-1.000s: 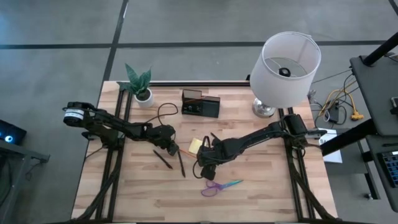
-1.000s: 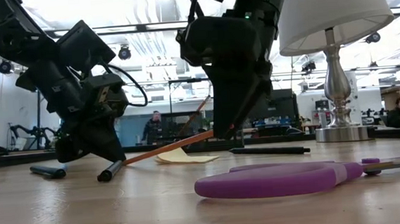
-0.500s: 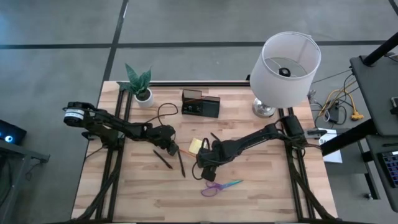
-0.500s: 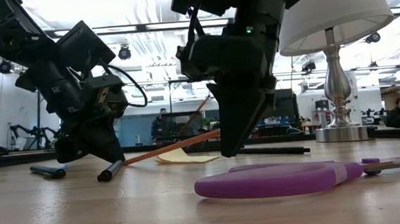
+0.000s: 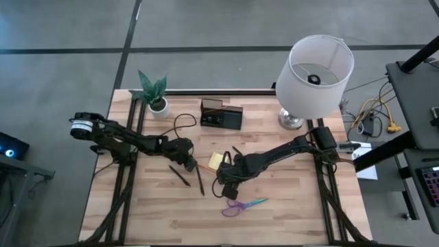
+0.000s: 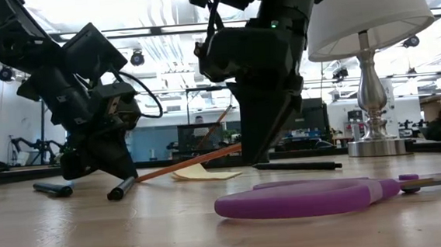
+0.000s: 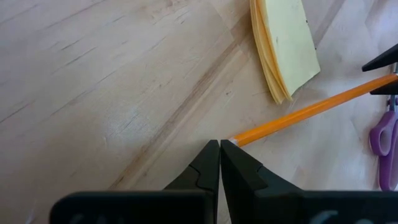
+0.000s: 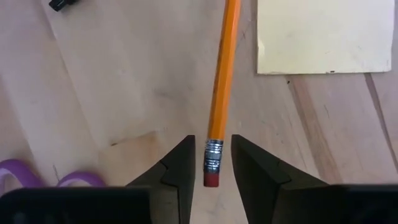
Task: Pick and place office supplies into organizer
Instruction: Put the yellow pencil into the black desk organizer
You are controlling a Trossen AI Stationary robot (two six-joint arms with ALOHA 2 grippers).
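My right claw [image 8: 209, 163] is closing on the orange pencil [image 8: 222, 74] at its eraser end; left claw [image 7: 219, 163] is closed, holding the pencil's tip.

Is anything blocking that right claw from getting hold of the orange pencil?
Nothing visible does. The right gripper already has the orange pencil's eraser end between its fingers, with only bare table around it. The sticky-note pad lies off to one side.

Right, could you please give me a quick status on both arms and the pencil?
Right gripper jaws closing on orange pencil at its eraser end. Left gripper shut, holding the pencil's tip. Sticky-note pad and scissors close by.
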